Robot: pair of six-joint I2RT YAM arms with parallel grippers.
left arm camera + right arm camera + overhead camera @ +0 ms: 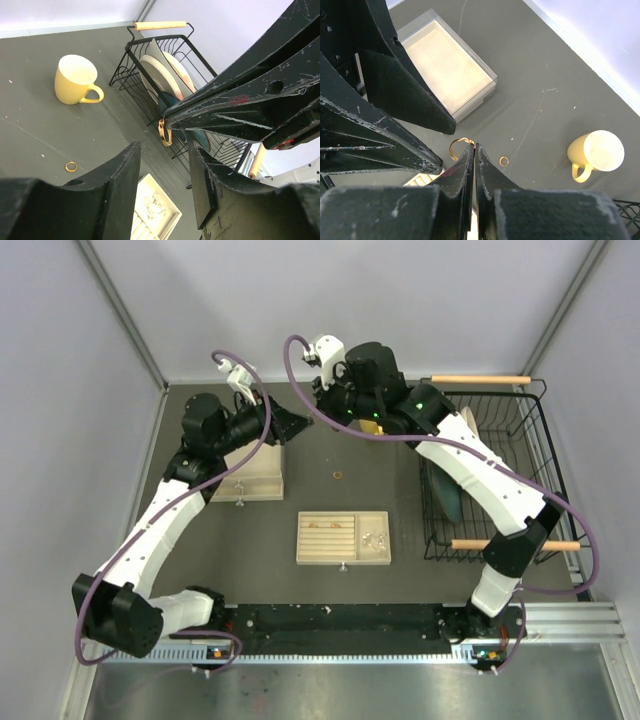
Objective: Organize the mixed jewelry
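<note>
1. Gold ring (pixel 460 146) hangs above the table (pixel 300 500), pinched in the right gripper (pixel 474 148), whose jaws we see pressed together on it.
2. We see the left gripper (pixel 164 146) spread, its fingers flanking that ring.
3. A second ring (pixel 337 476) lies on the table beyond the jewelry box (pixel 343 558).

You find the tray (pixel 343 538) at the centre of the table's (pixel 400 485) near edge. A loose ring (pixel 337 476) lies behind it. The lidded box (pixel 250 473) sits toward the left edge, the rack (pixel 490 470) along the right edge and the mug (pixel 76 79) near the far edge. A second ring (pixel 162 134) sits in the right gripper (pixel 474 148), above the table.
</note>
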